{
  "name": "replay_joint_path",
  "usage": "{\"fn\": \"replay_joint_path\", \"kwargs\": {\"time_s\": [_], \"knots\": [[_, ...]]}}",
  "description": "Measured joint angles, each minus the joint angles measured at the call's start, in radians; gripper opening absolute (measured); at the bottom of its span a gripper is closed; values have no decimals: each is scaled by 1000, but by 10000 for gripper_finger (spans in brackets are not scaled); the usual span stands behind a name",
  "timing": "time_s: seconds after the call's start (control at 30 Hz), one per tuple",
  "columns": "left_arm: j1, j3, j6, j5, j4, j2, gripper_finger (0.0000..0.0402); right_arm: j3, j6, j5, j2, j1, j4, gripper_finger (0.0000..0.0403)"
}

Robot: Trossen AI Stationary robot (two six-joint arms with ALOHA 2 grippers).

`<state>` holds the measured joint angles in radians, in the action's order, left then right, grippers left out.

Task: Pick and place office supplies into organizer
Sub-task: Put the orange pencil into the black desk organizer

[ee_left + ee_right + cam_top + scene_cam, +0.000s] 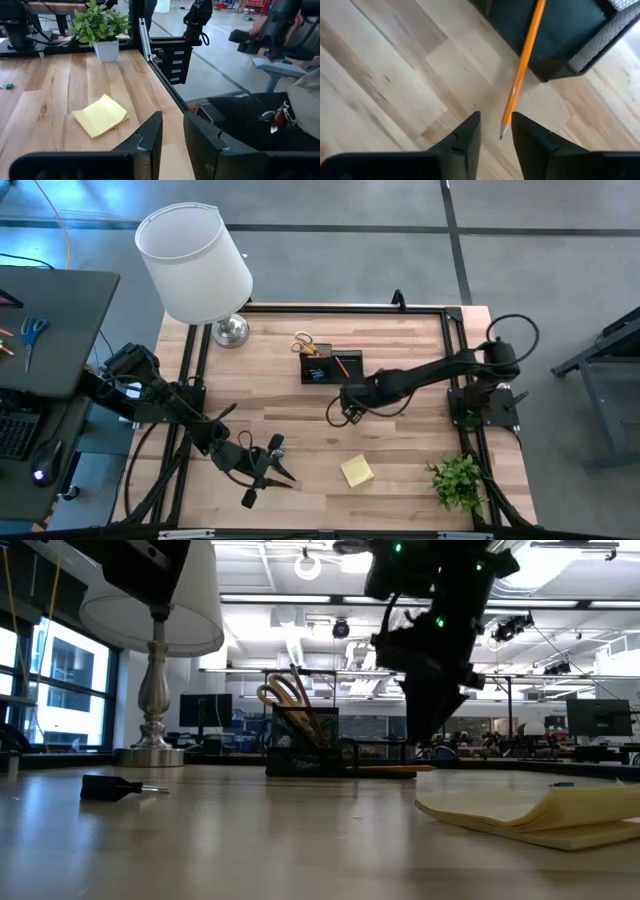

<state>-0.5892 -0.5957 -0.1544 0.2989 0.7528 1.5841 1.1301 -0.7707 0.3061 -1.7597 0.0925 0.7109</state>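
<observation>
While the right gripper (pixel 495 131) hung just off the near corner of the organizer (pixel 331 366), its fingers stood slightly apart with the tip of an orange pencil (pixel 522 70) below them. They weren't touching it; it looked loose. From that gripper the pencil ran forward over the organizer's rim, its point short of the box above bare wood, so I judged it was propped on the edge, not properly stowed. Scissors (pixel 304 343) already stood in the organizer's far compartment. The pad (pixel 357 470) lay well away from that gripper, toward the plant (pixel 459 480).

The left gripper (pixel 172 131) waited, fingers parted and empty, with the pad ahead of it. From the low view I could see the right arm's fingertips, and a small dark item (pixel 112 787) on the table I couldn't identify.
</observation>
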Motion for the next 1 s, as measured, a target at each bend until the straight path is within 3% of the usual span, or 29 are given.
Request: {"fn": "replay_joint_path", "kwargs": {"time_s": [0.3, 0.47, 1.0], "knots": [[0, 0, -7, 0, 0, 0, 69, 0, 9, 88, -77, -15, -6, 162], [0, 0, -7, 0, -1, 0, 69, 0, 3, 102, -74, -14, -21, 172], [0, 0, -8, 0, 0, 0, 69, 0, -33, 131, -147, -2, -29, 96]]}}
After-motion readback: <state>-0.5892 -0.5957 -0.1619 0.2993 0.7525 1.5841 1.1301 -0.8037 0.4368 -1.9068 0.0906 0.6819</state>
